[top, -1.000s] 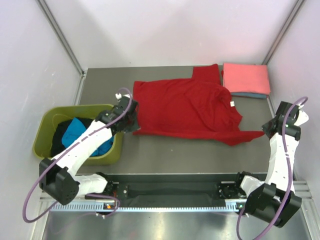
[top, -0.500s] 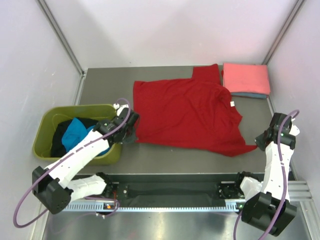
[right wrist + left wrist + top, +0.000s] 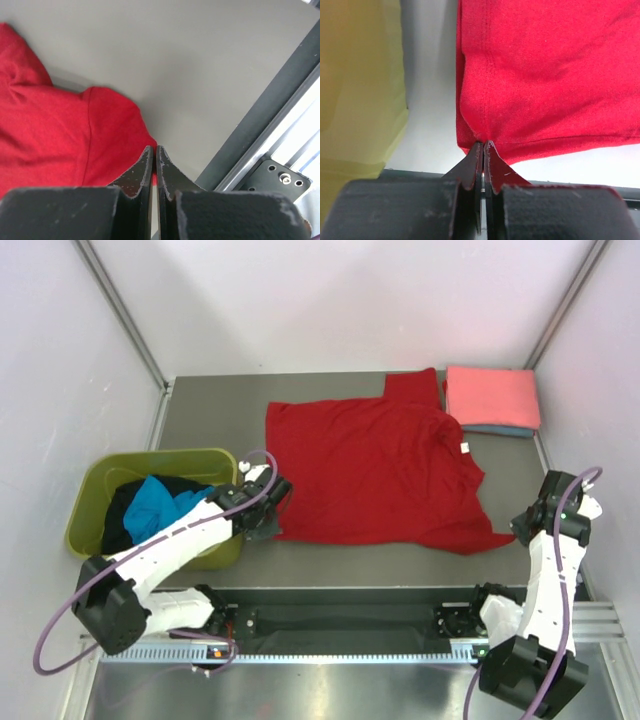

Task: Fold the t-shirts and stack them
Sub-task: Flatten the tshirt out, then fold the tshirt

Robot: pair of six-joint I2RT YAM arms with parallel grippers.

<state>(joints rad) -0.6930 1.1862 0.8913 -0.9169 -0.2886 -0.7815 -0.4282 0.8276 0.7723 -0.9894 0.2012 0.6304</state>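
A bright red cloth t-shirt (image 3: pixel 380 475) lies spread on the grey counter (image 3: pixel 210 405). The left claw (image 3: pixel 483 146) is clamped on its near hem corner beside the olive-green plastic tub (image 3: pixel 95 502). The right claw (image 3: pixel 153 149) pinches the opposite near corner. A folded salmon-pink t-shirt (image 3: pixel 492 395) sits far right.

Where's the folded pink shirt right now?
Top view: the pink shirt is at the table's far right corner, folded on a blue shirt, just right of the spread red shirt's sleeve.
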